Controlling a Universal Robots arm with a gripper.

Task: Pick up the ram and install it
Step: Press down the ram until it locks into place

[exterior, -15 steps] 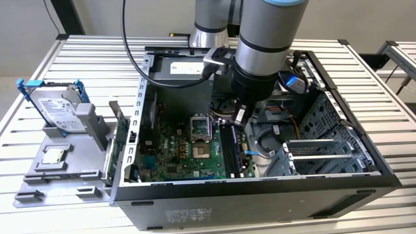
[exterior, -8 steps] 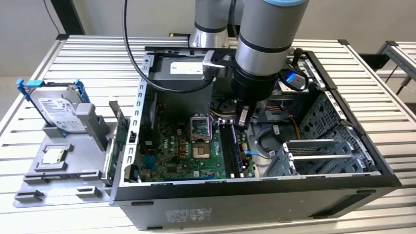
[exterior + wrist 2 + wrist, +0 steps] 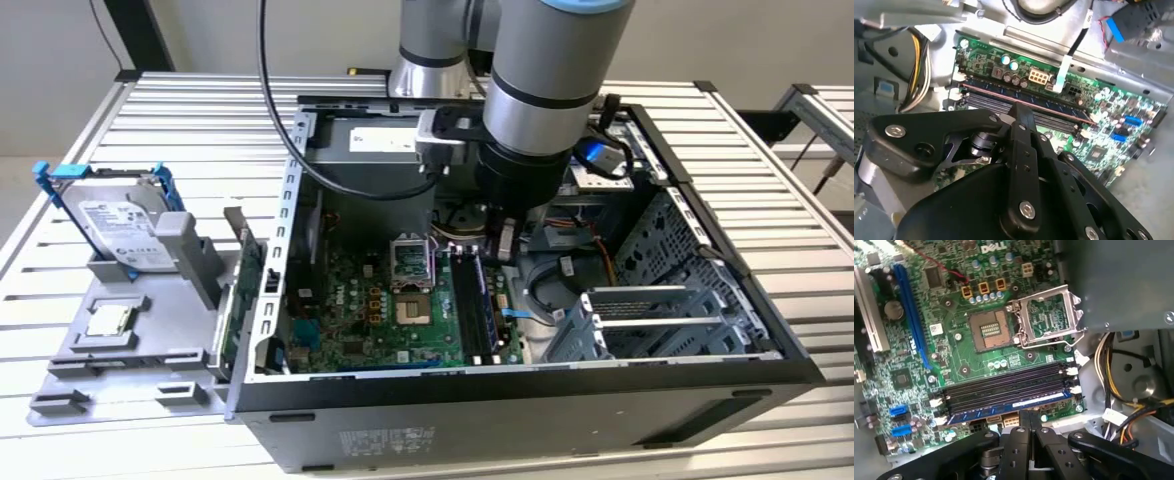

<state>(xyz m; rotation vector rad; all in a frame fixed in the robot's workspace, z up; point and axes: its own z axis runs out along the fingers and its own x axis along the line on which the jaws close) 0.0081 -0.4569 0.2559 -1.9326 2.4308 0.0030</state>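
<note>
The arm reaches down into the open computer case [image 3: 694, 215], which lies on its side on the slatted metal surface [image 3: 187, 110]. The pincer [image 3: 505, 243] hangs low over the motherboard [image 3: 387, 315], close above the bank of memory slots [image 3: 478, 300] beside the open processor socket [image 3: 1046, 317]. In the first wrist view the ram [image 3: 1014, 407], a long dark blue stick with a pale label, sits upright in the slot nearest the pincer [image 3: 1026, 422], with the other dark slots running parallel just beyond it. The second wrist view shows the same stick [image 3: 1039, 100] lying along its slot, with white latches at its ends, and the pincer [image 3: 1021, 112] poised just over the slot bank. Its fingers [image 3: 1029, 440] stand pressed together, nothing between them, tips just short of the stick; whether they touch it I cannot tell. At the exterior view's left, outside the case, a grey holder tray [image 3: 147, 345] carries a silver hard drive [image 3: 123, 235] in blue brackets and a small square processor chip [image 3: 107, 320].
</note>
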